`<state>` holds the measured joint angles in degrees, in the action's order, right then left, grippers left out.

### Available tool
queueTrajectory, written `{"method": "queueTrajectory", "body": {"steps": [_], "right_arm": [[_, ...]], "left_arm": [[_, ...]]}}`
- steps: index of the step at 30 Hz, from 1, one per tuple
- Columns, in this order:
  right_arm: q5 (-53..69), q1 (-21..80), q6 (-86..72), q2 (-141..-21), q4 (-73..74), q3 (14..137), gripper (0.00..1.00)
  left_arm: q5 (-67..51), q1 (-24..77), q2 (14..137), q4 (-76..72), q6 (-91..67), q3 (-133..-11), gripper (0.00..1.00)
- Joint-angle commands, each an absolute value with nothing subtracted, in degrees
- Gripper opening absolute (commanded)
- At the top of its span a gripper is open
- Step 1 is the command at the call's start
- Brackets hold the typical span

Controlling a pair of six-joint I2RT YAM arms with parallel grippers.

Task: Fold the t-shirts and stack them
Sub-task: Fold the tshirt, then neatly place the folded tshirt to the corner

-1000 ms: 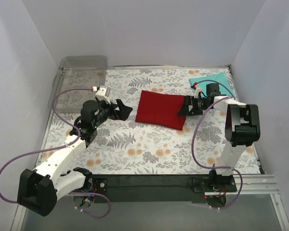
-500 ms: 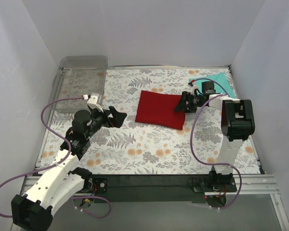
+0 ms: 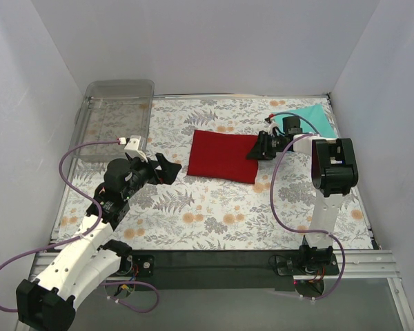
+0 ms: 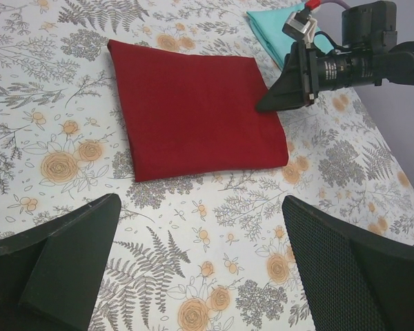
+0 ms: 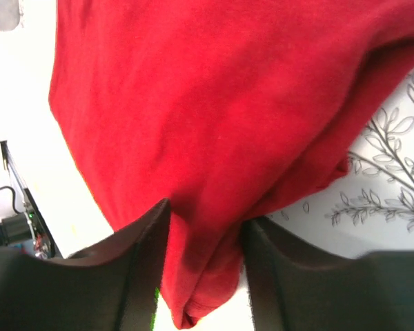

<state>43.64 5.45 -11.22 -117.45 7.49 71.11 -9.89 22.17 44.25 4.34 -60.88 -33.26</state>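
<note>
Dark red t-shirt (image 3: 221, 156), folded to a rectangle, lying flat mid-way across the floral mat (image 3: 214, 207). Teal t-shirt (image 3: 312, 121) at the far right corner. Right gripper (image 3: 253, 149) at the red shirt's right edge, fingers (image 5: 141, 269) pinched on a bunch of its cloth. Left gripper (image 3: 171, 167) just left of that shirt, not touching it, fingers wide apart. Clear tray (image 3: 117, 93) at far left.

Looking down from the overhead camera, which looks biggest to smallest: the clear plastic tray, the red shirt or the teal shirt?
1. The clear plastic tray looks largest.
2. The red shirt, folded, looks somewhat smaller.
3. The teal shirt looks smallest, but it is partly hidden, so its full size is unsure.
</note>
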Motion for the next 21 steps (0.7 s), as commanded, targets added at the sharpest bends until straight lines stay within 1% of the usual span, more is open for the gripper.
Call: {"method": "queueTrajectory", "body": {"steps": [1,2,3,5,6,8,14,21], "right_arm": [[35.69,7.29,-10.90,-122.34,11.43,70.14,0.40],[35.34,7.38,-10.90,-122.69,11.43,70.48,0.36],[35.25,7.47,-10.99,-122.70,11.34,70.40,0.24],[35.50,7.47,-10.64,-123.13,11.08,70.58,0.15],[36.12,7.21,-10.37,-123.31,10.99,70.58,0.08],[38.74,6.95,-9.59,-122.61,10.55,70.49,0.01],[39.55,5.80,1.38,-114.72,10.90,72.33,0.01],[46.40,1.94,9.13,-115.49,20.90,81.73,0.01]], "left_arm": [[-9.23,21.88,43.51,4.66,-61.17,-33.31,0.97],[-9.40,21.80,43.33,4.66,-61.26,-33.22,0.98],[-9.32,21.88,43.33,4.66,-61.26,-33.14,0.97],[-9.32,21.88,43.07,4.92,-61.43,-33.13,0.97],[-9.32,21.80,43.07,4.83,-61.61,-33.05,0.97],[-9.32,21.80,42.98,4.83,-61.61,-32.78,0.97],[-9.32,21.88,42.19,5.10,-61.53,-32.52,0.97],[-9.32,21.80,42.28,5.36,-59.85,-32.52,0.97]]}}
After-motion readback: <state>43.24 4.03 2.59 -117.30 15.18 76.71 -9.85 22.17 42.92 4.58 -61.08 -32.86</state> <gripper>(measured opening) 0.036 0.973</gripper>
